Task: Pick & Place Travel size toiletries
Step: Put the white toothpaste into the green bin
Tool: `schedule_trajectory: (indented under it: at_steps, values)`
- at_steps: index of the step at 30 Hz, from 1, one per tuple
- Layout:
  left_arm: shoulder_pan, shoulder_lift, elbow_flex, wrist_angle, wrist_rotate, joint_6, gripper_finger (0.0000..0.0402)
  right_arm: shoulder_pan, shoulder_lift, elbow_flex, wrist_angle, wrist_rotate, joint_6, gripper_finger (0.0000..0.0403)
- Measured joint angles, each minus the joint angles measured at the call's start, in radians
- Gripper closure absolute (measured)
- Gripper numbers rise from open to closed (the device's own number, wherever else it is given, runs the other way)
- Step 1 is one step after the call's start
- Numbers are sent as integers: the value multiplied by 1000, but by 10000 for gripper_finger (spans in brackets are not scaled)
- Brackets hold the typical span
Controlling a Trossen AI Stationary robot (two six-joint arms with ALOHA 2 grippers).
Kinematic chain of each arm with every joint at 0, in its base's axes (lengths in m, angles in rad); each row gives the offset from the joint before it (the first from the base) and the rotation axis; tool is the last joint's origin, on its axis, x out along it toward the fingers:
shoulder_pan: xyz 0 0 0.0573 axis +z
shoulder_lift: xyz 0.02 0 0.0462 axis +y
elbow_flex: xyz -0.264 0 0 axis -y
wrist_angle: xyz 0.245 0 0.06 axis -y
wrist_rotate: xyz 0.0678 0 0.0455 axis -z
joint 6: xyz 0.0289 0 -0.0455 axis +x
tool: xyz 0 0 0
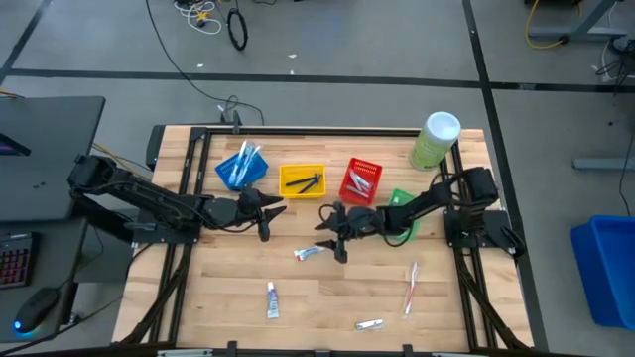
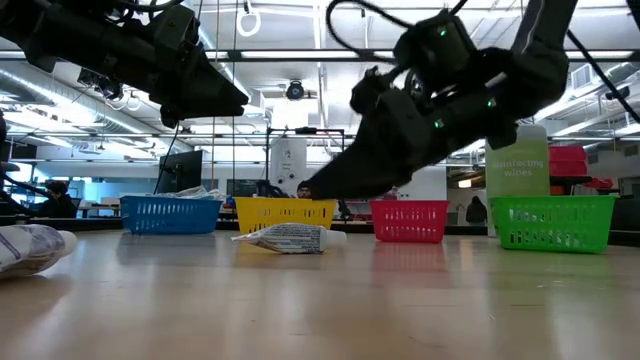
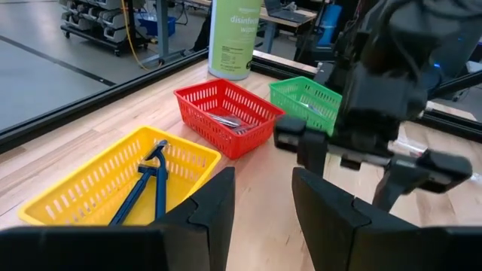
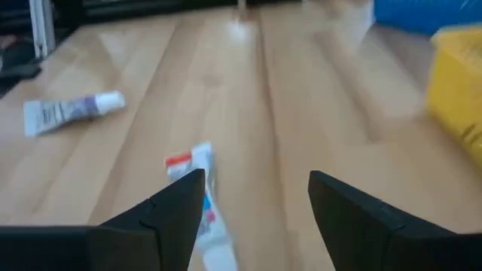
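Note:
A white tube with red and blue marks [image 1: 310, 252] lies flat on the wooden table, also in the low view [image 2: 290, 238]. My right gripper [image 1: 325, 234] hovers open just above and beside it. In its wrist view [image 4: 256, 203] the tube [image 4: 202, 197] lies by one finger, partly hidden behind it. My left gripper [image 1: 270, 216] hangs open over the table's middle left, nothing between its fingers [image 3: 263, 203]. A second tube [image 1: 272, 299], a pale toothbrush [image 1: 410, 288] and a small silver item [image 1: 369, 323] lie flat nearer the front edge.
Along the far side stand a blue bin [image 1: 241, 169], a yellow bin [image 1: 302, 179] holding dark razors [image 3: 147, 188], a red bin [image 1: 361, 181] and a green bin [image 1: 402, 203]. A tall pale-green canister [image 1: 435, 141] stands at the far right corner.

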Motion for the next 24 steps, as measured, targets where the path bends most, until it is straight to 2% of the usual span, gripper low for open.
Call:
schedule_trajectory:
  at_steps: [6, 10, 13, 16, 19, 24]
  values:
    - [0, 0, 0, 1, 0, 15, 261, 18, 70, 63, -38, -96, -11, 174]
    - [0, 0, 0, 1, -4, 20, 261, 39, 102, 153, -207, -90, -86, 178]
    - [0, 0, 0, 0, -4, 23, 261, 43, 113, 216, -369, -48, -131, 178]
    - [0, 0, 0, 0, -4, 23, 261, 43, 113, 241, -437, -40, -152, 183]
    - [0, 0, 0, 0, -4, 23, 261, 42, 113, 241, -440, -28, -155, 200]
    - [0, 0, 0, 0, -4, 23, 261, 38, 113, 241, -445, -27, -155, 252]
